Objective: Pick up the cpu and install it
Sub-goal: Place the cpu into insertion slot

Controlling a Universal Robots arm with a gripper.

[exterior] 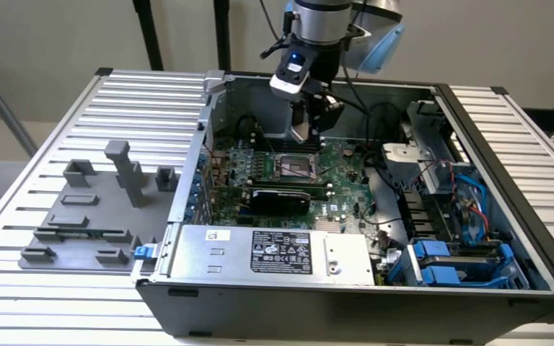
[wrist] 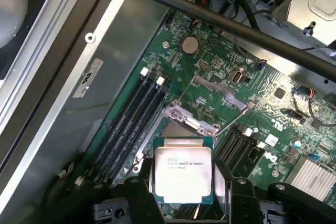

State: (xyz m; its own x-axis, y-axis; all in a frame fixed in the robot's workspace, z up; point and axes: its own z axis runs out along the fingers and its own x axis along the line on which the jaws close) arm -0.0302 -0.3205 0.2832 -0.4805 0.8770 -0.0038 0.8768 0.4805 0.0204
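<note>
gripper [exterior: 308, 124] pinches the cpu [wrist: 182, 169] by two edges over the socket [exterior: 291, 166]; ram slots [wrist: 131, 124] flank it, cables [exterior: 374, 108] near the arm, case wall [exterior: 253, 97] beyond.

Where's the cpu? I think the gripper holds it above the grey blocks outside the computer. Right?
Not quite. The gripper holds the cpu above the motherboard socket inside the computer, not above the grey blocks. The wrist view shows it.

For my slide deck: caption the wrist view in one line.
Gripper holding the cpu above the motherboard socket, beside the memory slots.
</note>
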